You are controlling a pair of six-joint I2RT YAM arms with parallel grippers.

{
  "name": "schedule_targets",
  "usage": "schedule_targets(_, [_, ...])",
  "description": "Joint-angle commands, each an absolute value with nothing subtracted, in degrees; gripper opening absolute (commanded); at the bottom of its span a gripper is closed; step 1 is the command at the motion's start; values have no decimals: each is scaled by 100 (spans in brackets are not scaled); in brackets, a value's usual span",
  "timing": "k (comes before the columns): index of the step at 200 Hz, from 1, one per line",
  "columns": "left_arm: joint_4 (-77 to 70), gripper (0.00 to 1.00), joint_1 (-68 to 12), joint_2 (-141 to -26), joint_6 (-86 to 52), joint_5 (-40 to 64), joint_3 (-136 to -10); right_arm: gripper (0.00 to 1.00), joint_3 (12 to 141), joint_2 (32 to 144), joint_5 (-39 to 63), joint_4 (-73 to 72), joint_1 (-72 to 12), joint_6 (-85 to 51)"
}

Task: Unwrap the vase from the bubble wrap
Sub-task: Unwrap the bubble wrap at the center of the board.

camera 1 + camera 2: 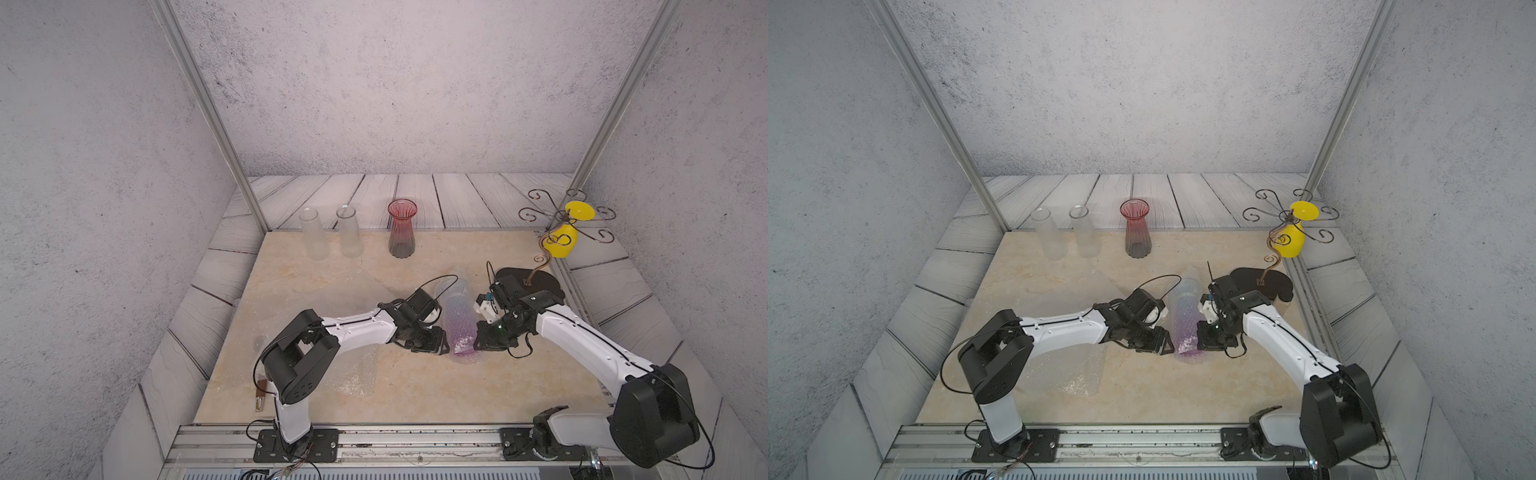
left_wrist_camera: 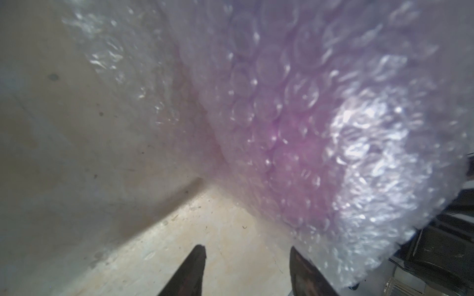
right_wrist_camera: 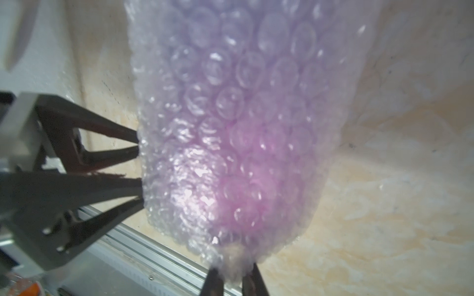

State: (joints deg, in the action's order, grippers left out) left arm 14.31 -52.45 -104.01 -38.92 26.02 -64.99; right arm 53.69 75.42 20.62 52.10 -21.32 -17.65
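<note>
The vase [image 1: 464, 341] shows only as a purple tint inside a tube of bubble wrap [image 1: 455, 305] that lies on the table between my two grippers. My right gripper [image 3: 233, 275] is shut on a pinch of bubble wrap [image 3: 230, 123] at the tube's near end, and sits on its right side in both top views [image 1: 477, 341] [image 1: 1200, 343]. My left gripper [image 2: 247, 256] stands open over bare table, one finger [image 2: 297, 266] against the bubble wrap [image 2: 282, 128]. From the right wrist view, the left gripper's fingertips [image 3: 128, 139] touch the tube's left side.
A red vase [image 1: 402, 232] and two clear vases [image 1: 313, 235] [image 1: 348, 232] stand along the back edge. A yellow vase [image 1: 561, 243] hangs in a wire stand on a black base [image 1: 536, 282] at the back right. A loose flat bubble sheet [image 1: 1079, 370] lies under the left arm.
</note>
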Motion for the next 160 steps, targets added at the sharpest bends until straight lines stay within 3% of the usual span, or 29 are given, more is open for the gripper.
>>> schedule_targets(1, [1408, 54, -5328, -10488, -3894, 2509, -6575, 11, 5352, 7490, 1847, 5254, -2142, -1791])
schedule_targets(41, [1382, 47, -5384, -10695, -3946, 2475, -6697, 8, 5291, 7497, 1870, 5179, -2137, -1828])
schedule_targets(87, [1446, 24, -5387, -10824, -3958, 2275, -6770, 7, 5282, 7478, 1854, 5168, -2139, -1821])
schedule_targets(107, [1446, 20, -5390, -10858, -3922, 2254, -6794, 7, 5278, 7471, 1854, 5164, -2137, -1819])
schedule_targets(126, [1465, 0, -5393, -10884, -3867, 2272, -6791, 6, 5282, 7453, 1843, 5168, -2140, -1815])
schedule_targets(160, [1435, 0, -5357, -10567, -3842, 2098, -6434, 4, 5350, 7333, 1720, 5250, -2129, -1808])
